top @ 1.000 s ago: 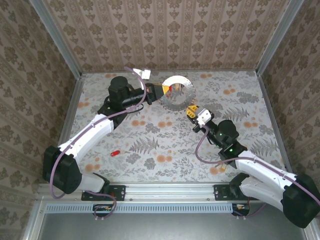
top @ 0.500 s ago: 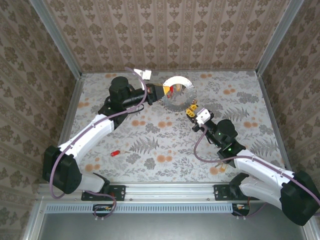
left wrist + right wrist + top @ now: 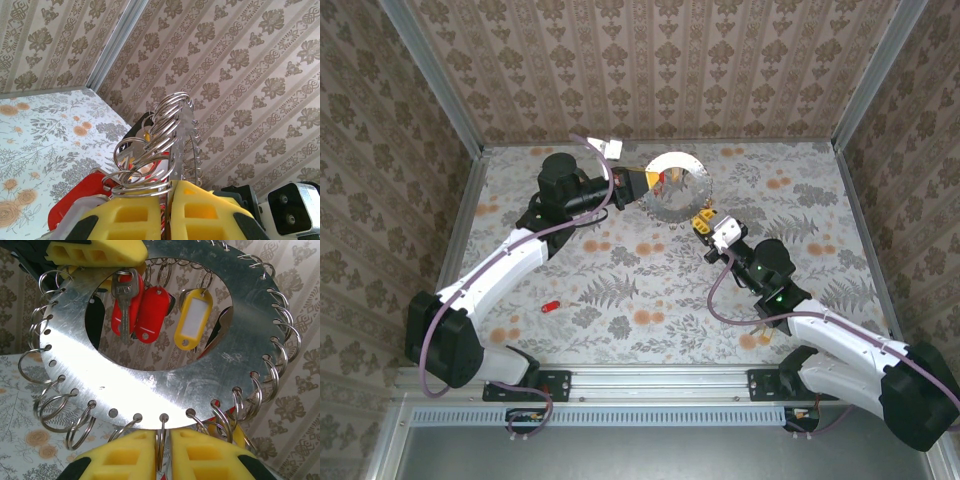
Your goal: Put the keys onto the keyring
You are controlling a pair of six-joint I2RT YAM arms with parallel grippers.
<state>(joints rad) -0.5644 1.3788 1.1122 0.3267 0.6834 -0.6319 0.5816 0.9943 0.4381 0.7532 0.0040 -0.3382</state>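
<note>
Top external view, nearest the arm bases: a single small red-headed key [image 3: 550, 306] lies loose on the floral-patterned table [image 3: 620, 285], well apart from the keyring on its near-left side, exactly where it lay a second ago.

Closer to the keyring, the right gripper [image 3: 701, 216] has crept a little farther in over the last second. Its yellow fingertips were just short of the near-right rim then and now meet it. In the right wrist view the right gripper [image 3: 161, 456] has its two yellow fingers [image 3: 117, 460] drawn nearly together. A thin wire split ring [image 3: 160, 436] hanging from a hole in the keyring's near rim sits in the narrow slot between them, not yet pinched.

The large flat grey metal keyring with its toothed rim [image 3: 670, 206] hangs off the table, tilted, much as it was before. Its open centre shows a cluster of hanging keys [image 3: 150, 307]: red plastic heads, one silver blade, a dark one, and a yellow tag [image 3: 192, 320]. Many more wire rings line its rim.

On the keyring's far-left edge the left gripper [image 3: 645, 183] is clamped tight on the plate. In the left wrist view the keyring [image 3: 182, 132] stands edge-on between that gripper's [image 3: 169, 202] yellow fingers.
</note>
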